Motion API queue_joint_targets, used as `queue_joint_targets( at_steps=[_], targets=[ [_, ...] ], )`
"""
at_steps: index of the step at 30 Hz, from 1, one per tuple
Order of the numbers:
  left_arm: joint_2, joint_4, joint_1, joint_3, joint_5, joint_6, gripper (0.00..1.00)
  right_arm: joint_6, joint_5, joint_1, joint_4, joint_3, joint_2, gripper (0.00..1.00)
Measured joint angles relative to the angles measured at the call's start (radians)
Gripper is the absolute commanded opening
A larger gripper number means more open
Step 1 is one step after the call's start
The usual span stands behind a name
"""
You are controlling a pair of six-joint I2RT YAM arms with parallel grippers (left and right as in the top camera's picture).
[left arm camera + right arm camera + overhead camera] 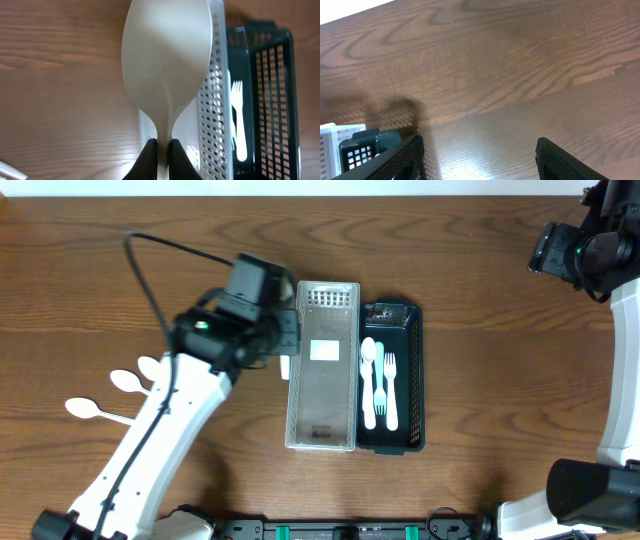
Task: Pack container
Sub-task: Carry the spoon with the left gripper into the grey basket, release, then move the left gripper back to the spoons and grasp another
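On the far left, spare spoons (85, 410) lie flat on the worktop (480, 270). They are waiting to be packed.

Next comes your left claw (162, 147). It is pinched tight on a white spoon (167, 55), right at the thin neck under the bowl. The spoon is up off the worktop, just beside the left edge of the clear tray (322, 365).

I think this spoon is thin plastic, so it will be very light and a bit bendy. It looks smooth, so it could slip or twist if you hold it loosely. The neck is a good place to hold it. You do not need to squeeze hard.

In the left wrist view, the spoon's long line runs straight out from the claw. The round bowl is at the far end and the handle is back at the claw. From above, the claw hides most of the spoon, so you cannot tell more from there.

Right of the clear tray, and touching it, is the black basket (392, 375). It holds a fork (390, 385) and other white pieces, lying lengthwise.

Your right claw (480, 160) is far off to the right. Its two sides are wide apart, with nothing between them.
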Motion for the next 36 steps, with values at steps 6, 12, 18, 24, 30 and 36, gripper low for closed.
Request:
queue_joint_targets(
  at_steps=[6, 12, 18, 24, 30, 36],
  targets=[
    [0.188, 0.025, -0.058, -0.001, -0.011, -0.010, 0.06, 0.000, 0.000, 0.000, -0.001, 0.000, 0.000, 0.75],
    [0.370, 0.066, -0.094, -0.005, -0.013, -0.020, 0.06, 0.000, 0.000, 0.000, -0.005, 0.000, 0.000, 0.74],
    [0.402, 0.077, -0.119, -0.005, -0.014, -0.022, 0.54, 0.000, 0.000, 0.000, -0.011, 0.000, 0.000, 0.74],
    [0.401, 0.075, -0.122, -0.005, -0.015, -0.013, 0.58, 0.000, 0.000, 0.000, -0.011, 0.000, 0.000, 0.74],
    [0.343, -0.032, -0.122, 0.034, -0.076, 0.024, 0.59, 0.000, -0.001, 0.000, -0.012, 0.000, 0.000, 0.75],
    [0.095, -0.088, -0.053, 0.127, -0.183, 0.033, 0.63, 0.000, 0.000, 0.000, -0.012, 0.000, 0.000, 0.75]
  ],
)
